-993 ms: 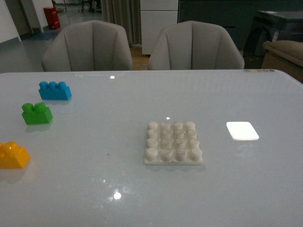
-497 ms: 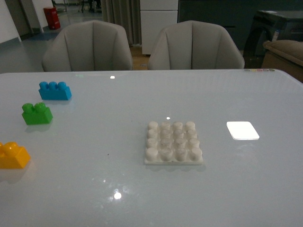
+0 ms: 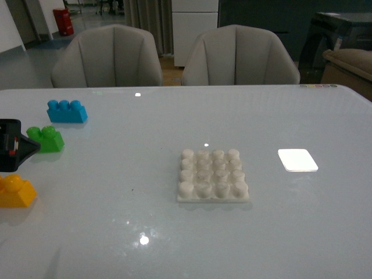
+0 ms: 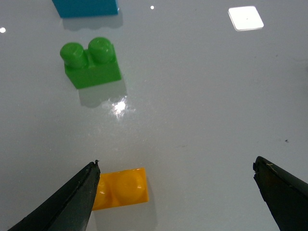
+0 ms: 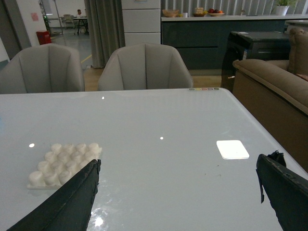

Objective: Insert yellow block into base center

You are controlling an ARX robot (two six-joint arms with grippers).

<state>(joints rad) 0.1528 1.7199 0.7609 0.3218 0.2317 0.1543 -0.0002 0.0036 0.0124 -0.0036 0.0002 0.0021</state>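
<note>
At the far left edge of the table (image 3: 116,232) sits the yellow block (image 3: 15,192), studs up, well apart from the base. The left gripper (image 4: 175,166) hangs over it, so I'd judge the step in hand to be the reach for the pick. In the wrist view the block lies close by one finger, not midway between the two. The arm ought to shift sideways until the block is centred, then come straight down and close across its flat sides, low enough to leave the studs free. The green brick (image 3: 46,139) stands just behind the gripper and the blue brick (image 3: 67,110) farther back, so the descent wants to stay clear of both.

Its fingers (image 4: 72,202) are spread wide, touching nothing and holding nothing.

The base (image 3: 213,175) lies flat near the table's middle, every stud bare, its centre waiting. To its right is a smooth white patch (image 3: 297,160).

The right gripper (image 5: 178,163) hovers above the right side of the table, jaws wide apart and empty, the base off beyond one finger
</note>
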